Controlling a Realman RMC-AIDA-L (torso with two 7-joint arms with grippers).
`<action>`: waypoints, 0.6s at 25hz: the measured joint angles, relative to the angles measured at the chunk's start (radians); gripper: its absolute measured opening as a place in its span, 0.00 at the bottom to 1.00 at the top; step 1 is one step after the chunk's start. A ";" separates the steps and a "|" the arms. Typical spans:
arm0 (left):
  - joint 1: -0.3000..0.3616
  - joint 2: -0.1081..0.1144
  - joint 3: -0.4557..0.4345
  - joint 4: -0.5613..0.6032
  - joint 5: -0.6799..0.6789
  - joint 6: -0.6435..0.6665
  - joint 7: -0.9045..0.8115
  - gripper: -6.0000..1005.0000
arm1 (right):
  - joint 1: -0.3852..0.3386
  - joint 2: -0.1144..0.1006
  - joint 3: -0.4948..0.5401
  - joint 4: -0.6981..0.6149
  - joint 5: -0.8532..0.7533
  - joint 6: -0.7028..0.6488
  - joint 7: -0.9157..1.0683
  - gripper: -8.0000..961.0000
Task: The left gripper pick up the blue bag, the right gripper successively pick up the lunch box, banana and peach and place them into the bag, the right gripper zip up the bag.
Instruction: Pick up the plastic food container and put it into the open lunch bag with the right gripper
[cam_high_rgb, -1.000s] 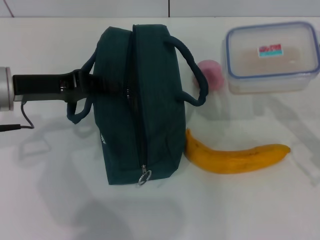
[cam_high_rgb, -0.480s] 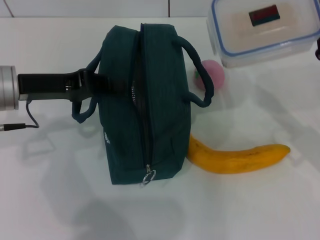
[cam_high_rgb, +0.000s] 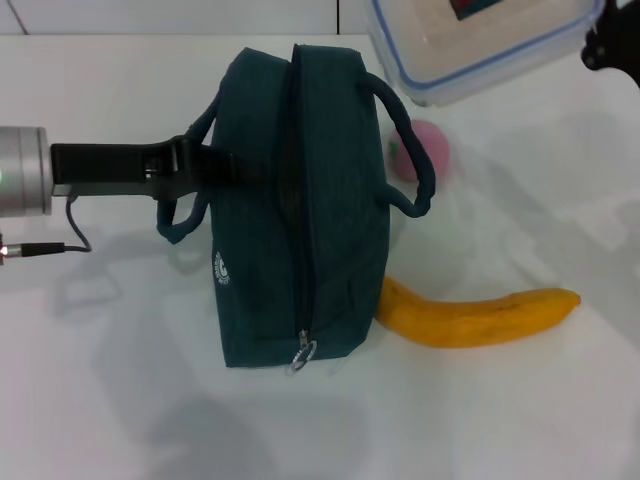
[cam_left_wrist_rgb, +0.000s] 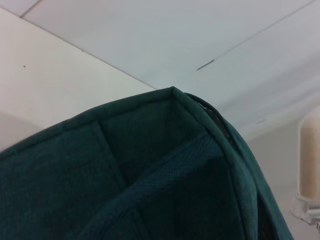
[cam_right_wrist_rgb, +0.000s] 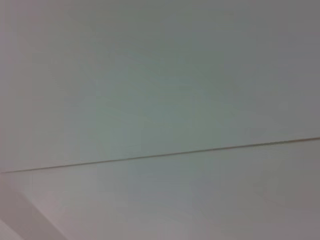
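The blue bag (cam_high_rgb: 300, 210) lies along the middle of the table, its zipper line on top and the ring pull (cam_high_rgb: 300, 355) at the near end. My left gripper (cam_high_rgb: 222, 168) reaches in from the left and is shut on the bag's side by its left handle. The lower part of the left wrist view is filled with the bag's fabric (cam_left_wrist_rgb: 125, 175). The lunch box (cam_high_rgb: 480, 40) hangs tilted in the air at the top right, past the bag's far right corner. My right gripper (cam_high_rgb: 610, 45) holds its right end. The peach (cam_high_rgb: 432, 150) rests beside the bag's right handle. The banana (cam_high_rgb: 480, 315) lies near right of the bag.
The white table (cam_high_rgb: 120, 400) spreads around the bag, with a tiled wall seam (cam_high_rgb: 338, 15) at the back. A thin cable (cam_high_rgb: 45, 248) trails from my left arm. Only a plain pale surface with a seam (cam_right_wrist_rgb: 160, 155) appears in the right wrist view.
The lunch box has left the table and travelled up and left toward the bag's far end. The bag and my left gripper have shifted slightly right.
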 joint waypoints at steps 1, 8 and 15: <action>-0.003 0.000 0.004 0.000 0.000 0.000 0.000 0.04 | 0.007 0.000 0.000 0.001 0.001 0.005 -0.001 0.10; -0.010 -0.004 0.030 0.000 -0.005 0.000 0.000 0.04 | 0.082 0.000 0.006 0.024 -0.006 0.077 -0.041 0.10; -0.016 -0.005 0.030 0.000 -0.005 0.000 0.000 0.04 | 0.129 0.000 0.003 0.045 -0.019 0.118 -0.069 0.10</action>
